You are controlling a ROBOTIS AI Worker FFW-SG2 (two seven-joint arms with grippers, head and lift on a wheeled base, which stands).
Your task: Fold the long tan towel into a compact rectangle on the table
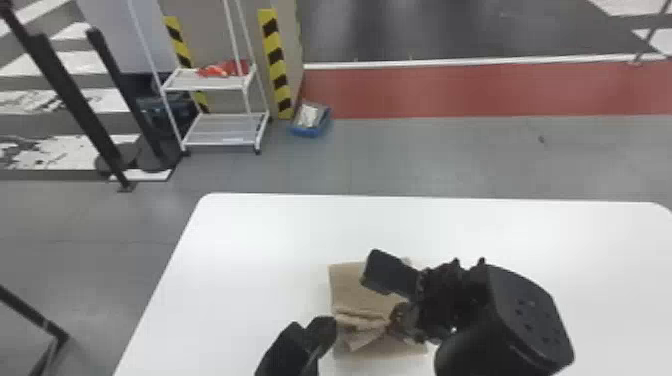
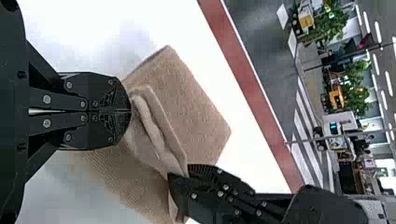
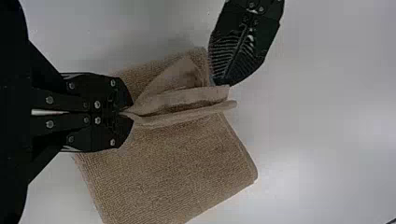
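Right gripper (image 3: 125, 112) is closed on the raised flap (image 3: 180, 102) of the tan towel (image 3: 173, 170); left gripper (image 2: 129, 111) is closed, hold unclear. Flap needs lowering evenly, edges squared.

I have the towel (image 1: 350, 285) on the table (image 1: 240, 235), well apart from the far edge. My left gripper (image 1: 325, 332) is at the towel's left side, and my right gripper (image 1: 400, 322) is over its right part. Beyond the table, on the floor to my left, I see a cart (image 1: 220, 142) with a bundle (image 1: 225, 69) on its upper shelf. Posts (image 1: 67, 95) stand left of the cart, and a bin (image 1: 310, 131) lies to its right.
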